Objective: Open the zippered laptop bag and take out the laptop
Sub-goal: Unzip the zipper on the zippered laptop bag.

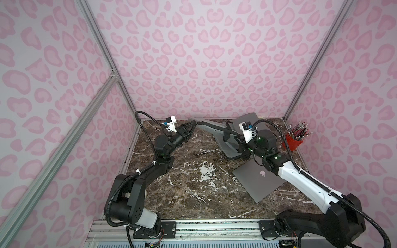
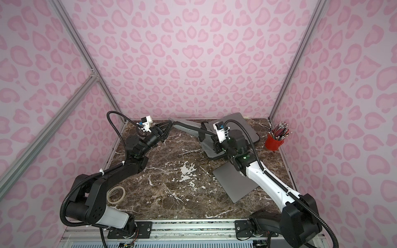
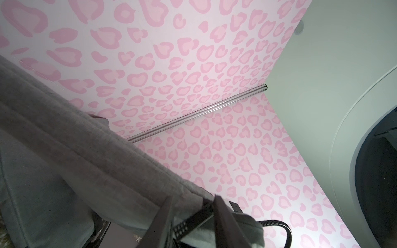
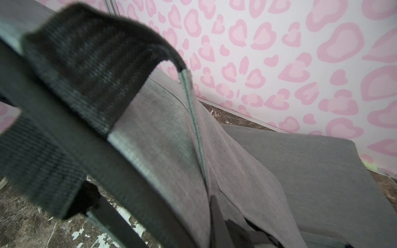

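Observation:
The grey laptop bag (image 1: 214,128) (image 2: 189,126) hangs partly lifted at the back of the marble table (image 1: 182,193), open and sagging. My left gripper (image 1: 194,122) (image 2: 170,122) is closing around its far left corner; in the left wrist view the grey fabric (image 3: 86,150) runs between the fingers of that gripper (image 3: 193,199). My right gripper (image 1: 238,142) (image 4: 209,204) is shut on the bag's fabric (image 4: 300,171) beside the black webbing handle (image 4: 86,75); one finger is hidden by cloth. The closed grey laptop (image 1: 257,182) (image 2: 234,182) lies flat on the table under the right arm, outside the bag.
A red cup of pencils (image 1: 295,139) (image 2: 276,140) stands at the back right by the wall. A tape roll (image 2: 116,194) lies beside the left arm's base. Pink patterned walls close in three sides, with a metal rail along the front edge.

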Controlling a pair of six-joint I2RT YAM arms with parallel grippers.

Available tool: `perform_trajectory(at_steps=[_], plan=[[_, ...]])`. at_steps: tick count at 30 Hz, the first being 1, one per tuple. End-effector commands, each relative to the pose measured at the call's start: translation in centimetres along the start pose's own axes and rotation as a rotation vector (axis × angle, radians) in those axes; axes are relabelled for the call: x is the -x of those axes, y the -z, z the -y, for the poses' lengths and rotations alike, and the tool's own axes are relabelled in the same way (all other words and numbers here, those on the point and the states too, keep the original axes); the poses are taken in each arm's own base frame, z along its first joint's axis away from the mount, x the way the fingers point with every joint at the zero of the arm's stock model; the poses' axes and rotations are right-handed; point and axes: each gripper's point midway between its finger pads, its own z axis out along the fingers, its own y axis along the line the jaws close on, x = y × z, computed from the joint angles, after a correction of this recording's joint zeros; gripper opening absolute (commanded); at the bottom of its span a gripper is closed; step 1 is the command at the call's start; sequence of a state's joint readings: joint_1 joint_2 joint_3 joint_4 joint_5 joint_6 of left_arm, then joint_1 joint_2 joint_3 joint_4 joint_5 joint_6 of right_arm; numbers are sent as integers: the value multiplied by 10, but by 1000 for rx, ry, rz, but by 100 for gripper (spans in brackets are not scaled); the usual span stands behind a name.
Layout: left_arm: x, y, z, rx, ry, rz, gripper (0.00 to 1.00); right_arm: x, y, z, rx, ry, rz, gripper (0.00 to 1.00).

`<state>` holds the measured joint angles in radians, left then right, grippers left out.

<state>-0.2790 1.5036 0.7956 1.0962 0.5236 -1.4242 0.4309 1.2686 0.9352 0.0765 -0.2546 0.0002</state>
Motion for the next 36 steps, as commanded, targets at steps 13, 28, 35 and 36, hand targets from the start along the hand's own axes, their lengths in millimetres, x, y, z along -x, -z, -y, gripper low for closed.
perform_trajectory(at_steps=[13,28,35,36], plan=[[1,1,18,-54,-23,7,23,31,0,-1,11,-24,131,0],[0,6,17,-39,-17,19,12,33,-1,-1,9,-24,133,0],[-1,10,19,2,-64,14,1,31,-2,-1,8,-26,129,0],[-1,10,20,13,-78,11,1,31,-2,0,8,-26,129,0]])
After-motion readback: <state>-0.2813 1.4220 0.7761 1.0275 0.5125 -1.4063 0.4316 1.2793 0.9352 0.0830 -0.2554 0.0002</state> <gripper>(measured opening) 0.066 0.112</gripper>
